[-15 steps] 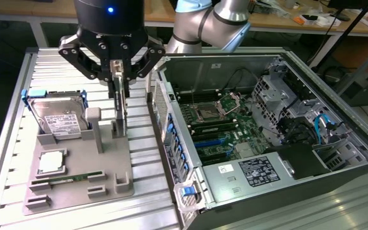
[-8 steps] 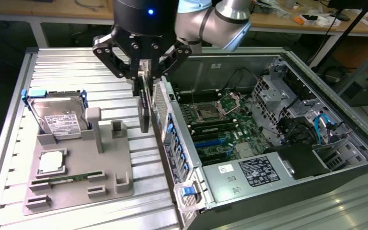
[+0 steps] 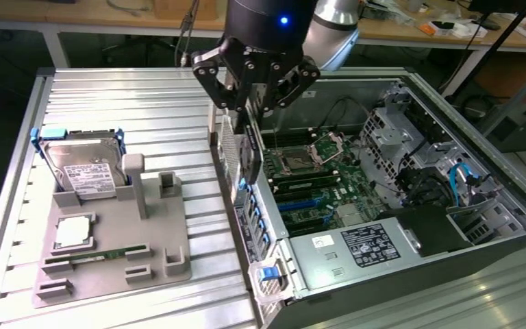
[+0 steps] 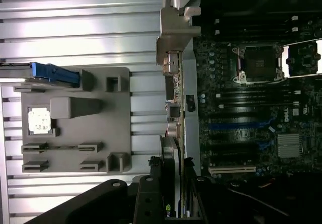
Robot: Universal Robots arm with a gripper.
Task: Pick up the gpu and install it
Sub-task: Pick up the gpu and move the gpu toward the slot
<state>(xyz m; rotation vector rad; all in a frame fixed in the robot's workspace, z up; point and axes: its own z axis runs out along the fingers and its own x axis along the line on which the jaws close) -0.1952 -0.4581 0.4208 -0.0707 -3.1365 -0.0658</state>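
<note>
Gripper (image 4: 173, 186) clamped on the gpu (image 4: 171, 156), card hanging edge-down at the computer case (image 3: 427, 274) wall, beside the motherboard (image 3: 322, 185). Looks light, stiff, fragile; best taken by board edges, clear of components and contacts.

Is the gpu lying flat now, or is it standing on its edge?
On its edge. The gpu hangs upright from the fingers closed on its top edge, over the open computer case.
</note>
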